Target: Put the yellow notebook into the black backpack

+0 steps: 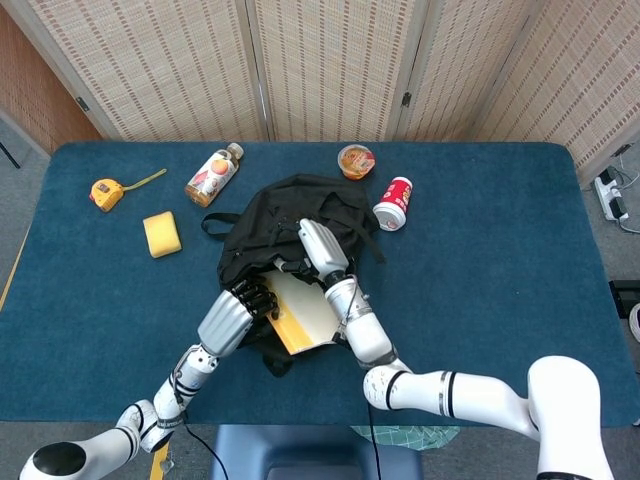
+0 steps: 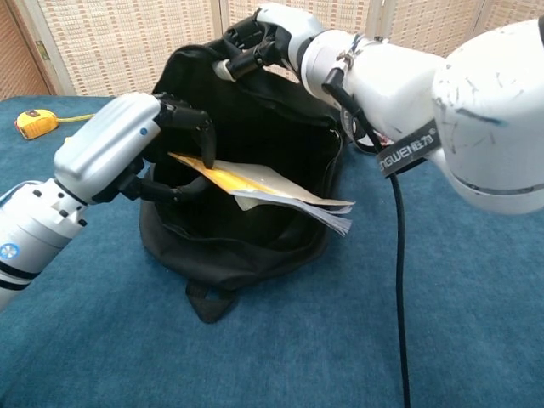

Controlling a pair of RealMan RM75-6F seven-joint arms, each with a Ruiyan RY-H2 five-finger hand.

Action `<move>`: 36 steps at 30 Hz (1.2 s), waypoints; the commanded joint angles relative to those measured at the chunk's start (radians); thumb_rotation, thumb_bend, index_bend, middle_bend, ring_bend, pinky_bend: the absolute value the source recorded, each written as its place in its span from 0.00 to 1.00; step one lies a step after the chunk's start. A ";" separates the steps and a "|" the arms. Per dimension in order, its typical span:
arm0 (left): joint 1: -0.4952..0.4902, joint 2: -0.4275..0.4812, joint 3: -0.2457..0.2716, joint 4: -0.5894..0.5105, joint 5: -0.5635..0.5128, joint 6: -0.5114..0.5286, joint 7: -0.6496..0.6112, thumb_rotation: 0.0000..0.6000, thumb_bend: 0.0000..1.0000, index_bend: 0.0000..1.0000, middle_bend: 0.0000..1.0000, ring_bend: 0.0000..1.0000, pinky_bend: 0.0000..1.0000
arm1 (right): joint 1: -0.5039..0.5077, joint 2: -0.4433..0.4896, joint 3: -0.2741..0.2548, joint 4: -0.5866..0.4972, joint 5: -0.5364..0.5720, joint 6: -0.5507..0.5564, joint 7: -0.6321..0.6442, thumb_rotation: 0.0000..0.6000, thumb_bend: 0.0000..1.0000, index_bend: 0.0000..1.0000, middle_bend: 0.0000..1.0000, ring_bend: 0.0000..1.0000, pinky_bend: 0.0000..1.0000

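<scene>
A blue-covered table (image 1: pixel 500 300) stands in front of woven folding screens, and the work takes place at its centre. One yellow notebook (image 2: pixel 255 183) is present; it lies flat across the mouth of the one black backpack (image 2: pixel 255 127), with its far edge already inside the opening and its free corner projecting past the bag's right rim. The left hand (image 2: pixel 174 140) pinches the notebook at its yellow spine edge, fingers (image 2: pixel 204 140) on top and the thumb apparently beneath, though the underside contact is partly hidden. The right hand (image 2: pixel 251 38) is curled on the upper rim of the backpack and holds the opening up, above and behind the left fingertips. Handling judgement: the notebook appears light and thin, and its free pages fan and droop at the unsupported corner, so it is flexible rather than stiff; the bound spine edge, where the left fingers sit now, is the best grip point, since a hold on loose pages would let it sag or slip. The backpack is soft fabric and collapses unless held. Other items, one each: a tape measure (image 1: pixel 106 192), a yellow sponge (image 1: pixel 161 234), a bottle (image 1: pixel 212 175), a small cup (image 1: pixel 355 160) and a red can (image 1: pixel 393 203), all beyond the fingers' reach.
</scene>
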State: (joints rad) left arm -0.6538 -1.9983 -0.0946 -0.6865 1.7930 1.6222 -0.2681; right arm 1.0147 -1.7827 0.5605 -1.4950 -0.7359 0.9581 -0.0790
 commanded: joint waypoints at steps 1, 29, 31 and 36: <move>-0.015 -0.046 -0.022 0.090 -0.048 -0.038 0.022 1.00 0.54 0.68 0.59 0.48 0.35 | -0.004 0.009 -0.007 -0.021 0.004 0.009 -0.005 1.00 0.74 0.77 0.37 0.28 0.06; -0.083 -0.175 -0.054 0.195 -0.212 -0.235 0.209 1.00 0.54 0.66 0.60 0.49 0.36 | 0.001 0.040 -0.036 -0.107 0.051 0.029 -0.024 1.00 0.74 0.77 0.37 0.28 0.06; -0.091 -0.172 -0.058 0.185 -0.222 -0.257 0.237 1.00 0.54 0.66 0.60 0.49 0.35 | 0.000 0.042 -0.039 -0.112 0.050 0.031 -0.025 1.00 0.74 0.77 0.37 0.28 0.06; -0.076 -0.151 -0.069 0.120 -0.262 -0.306 0.351 1.00 0.35 0.59 0.55 0.46 0.33 | -0.004 0.048 -0.043 -0.117 0.050 0.035 -0.022 1.00 0.74 0.77 0.37 0.28 0.06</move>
State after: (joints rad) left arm -0.7364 -2.1612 -0.1564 -0.5299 1.5525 1.3391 0.0357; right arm 1.0112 -1.7349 0.5171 -1.6116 -0.6855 0.9931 -0.1013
